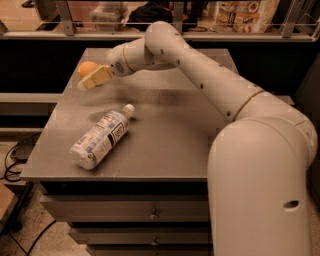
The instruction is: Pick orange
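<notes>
The orange point(85, 67) is a small round fruit at the far left of the grey table top point(165, 135). My gripper point(90, 80) reaches over from the right and sits right in front of the orange, covering its lower right part. I cannot tell whether it touches the fruit. My white arm point(200, 70) stretches across the far half of the table.
A clear plastic bottle point(101, 139) with a white cap lies on its side at the middle left of the table, nearer than the orange. The table has drawers below. A shelf with railing and packaged goods point(240, 15) stands behind it.
</notes>
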Tool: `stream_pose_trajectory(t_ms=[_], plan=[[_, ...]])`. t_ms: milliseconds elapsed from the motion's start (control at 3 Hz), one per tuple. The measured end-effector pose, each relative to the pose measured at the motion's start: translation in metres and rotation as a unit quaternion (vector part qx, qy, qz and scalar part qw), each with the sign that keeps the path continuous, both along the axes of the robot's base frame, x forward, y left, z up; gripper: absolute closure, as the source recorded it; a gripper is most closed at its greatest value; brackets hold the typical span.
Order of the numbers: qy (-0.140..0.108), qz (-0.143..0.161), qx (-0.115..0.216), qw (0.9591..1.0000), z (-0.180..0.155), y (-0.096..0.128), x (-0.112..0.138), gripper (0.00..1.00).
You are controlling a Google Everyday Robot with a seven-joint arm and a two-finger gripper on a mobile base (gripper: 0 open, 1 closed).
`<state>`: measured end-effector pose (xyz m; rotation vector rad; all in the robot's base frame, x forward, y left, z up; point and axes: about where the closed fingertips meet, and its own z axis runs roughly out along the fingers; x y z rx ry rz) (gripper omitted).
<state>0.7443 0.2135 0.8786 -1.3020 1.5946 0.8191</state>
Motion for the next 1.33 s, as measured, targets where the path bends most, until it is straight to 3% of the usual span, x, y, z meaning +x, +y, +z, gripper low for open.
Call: stream_pose_trajectory(t_ms=[333,667,1333], plan=[[0.005,0.016,0.004,0.9998,-0.011,0.02,0.004,0.0],[0.015,0.015,0.021,0.9996,-0.022,0.027,0.009,0.17],[0.01,0.005,0.047,0.9988,-0.018,0.032,0.016,0.64]])
